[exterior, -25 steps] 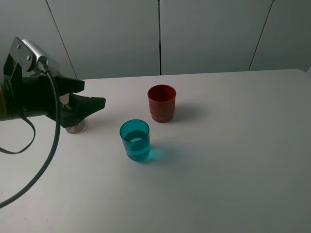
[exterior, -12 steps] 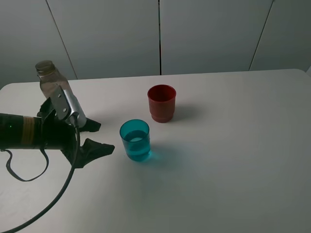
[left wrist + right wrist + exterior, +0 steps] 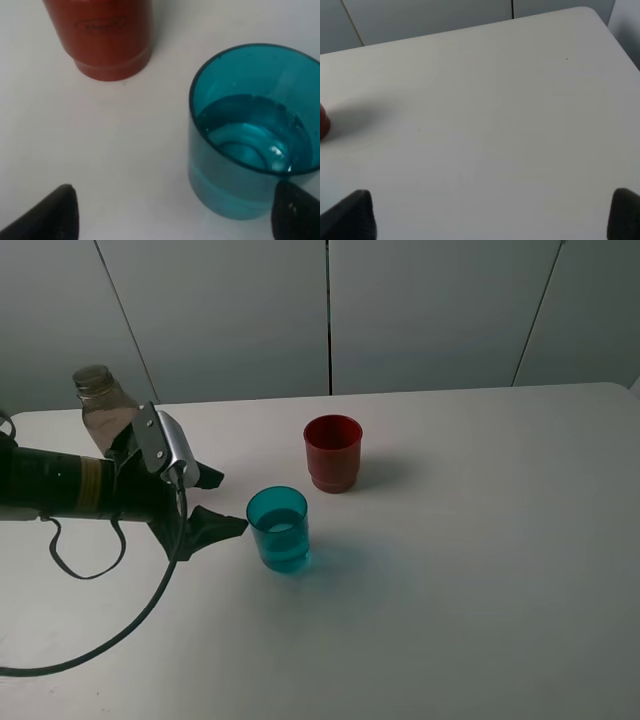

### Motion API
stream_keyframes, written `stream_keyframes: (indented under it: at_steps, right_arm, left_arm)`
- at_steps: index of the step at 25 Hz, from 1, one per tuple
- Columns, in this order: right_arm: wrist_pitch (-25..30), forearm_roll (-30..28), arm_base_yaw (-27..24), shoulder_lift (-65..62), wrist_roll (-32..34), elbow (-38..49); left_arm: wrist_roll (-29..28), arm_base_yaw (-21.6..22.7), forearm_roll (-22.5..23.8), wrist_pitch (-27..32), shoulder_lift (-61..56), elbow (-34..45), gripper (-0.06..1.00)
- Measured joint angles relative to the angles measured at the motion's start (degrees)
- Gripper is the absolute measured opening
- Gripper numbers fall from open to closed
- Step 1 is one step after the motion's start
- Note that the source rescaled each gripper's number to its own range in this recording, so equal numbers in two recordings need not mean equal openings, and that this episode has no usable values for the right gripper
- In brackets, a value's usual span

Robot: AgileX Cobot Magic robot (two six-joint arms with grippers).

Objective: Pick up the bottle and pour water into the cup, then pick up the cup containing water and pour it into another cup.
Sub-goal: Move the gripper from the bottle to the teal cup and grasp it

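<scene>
Two cups are being faced by the left claw (image 3: 232, 502), and its jaws are being held spread wide with nothing between them. The teal cup (image 3: 279, 530) is standing upright just ahead of the claw, not quite touching. It's sitting closer to one finger than the other rather than dead centre in the gap. Water (image 3: 250, 135) is being held in it, so the bottle pour is probably done and the cup pickup is what's being lined up. The cup's long axis is running straight up, mouth pointing at the ceiling, so a side-on grab around the wall is being called for, I'd say, after a small sideways nudge. The red cup (image 3: 333, 453) is standing further ahead of the claw and off to one side, also upright, apart from the teal one. The bottle (image 3: 100, 400) is standing behind the claw, beside the arm. The right claw (image 3: 487, 215) is being held spread too, over bare table (image 3: 495, 125), farther from both cups.
</scene>
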Motion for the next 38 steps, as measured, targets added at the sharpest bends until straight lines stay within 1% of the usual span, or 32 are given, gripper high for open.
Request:
stream_keyframes:
  at_steps: [2,5,10,13,16,20,23,25,30,38]
  right_arm:
    - [0.0,0.0,0.0,0.0,0.0,0.0]
    - [0.0,0.0,0.0,0.0,0.0,0.0]
    - [0.0,0.0,0.0,0.0,-0.11,0.0]
    - [0.0,0.0,0.0,0.0,-0.11,0.0]
    - [0.0,0.0,0.0,0.0,-0.11,0.0]
    - [0.0,0.0,0.0,0.0,-0.11,0.0]
    - [0.0,0.0,0.0,0.0,-0.11,0.0]
    - [0.0,0.0,0.0,0.0,0.0,0.0]
    - [0.0,0.0,0.0,0.0,0.0,0.0]
    - [0.0,0.0,0.0,0.0,0.0,0.0]
  left_arm:
    - [2.24,0.0,-0.38,-1.21,2.03,-0.03,0.94]
    - [6.63,1.3,-0.51,-3.02,4.8,-0.03,0.94]
    - [8.18,4.53,0.31,-9.56,7.08,-0.26,0.94]
    - [8.55,5.8,2.79,-11.57,8.14,-1.77,0.94]
    - [9.8,6.18,6.82,-12.37,9.47,-3.63,0.94]
    - [13.32,6.18,8.2,-15.7,11.54,-4.16,0.94]
    - [17.02,6.18,8.33,-17.68,13.35,-4.16,0.94]
    - [18.13,6.18,8.33,-19.01,14.75,-4.29,0.94]
    - [19.51,6.18,7.15,-22.34,17.53,-5.56,0.94]
    - [20.23,6.18,7.07,-23.71,20.16,-8.08,0.94]
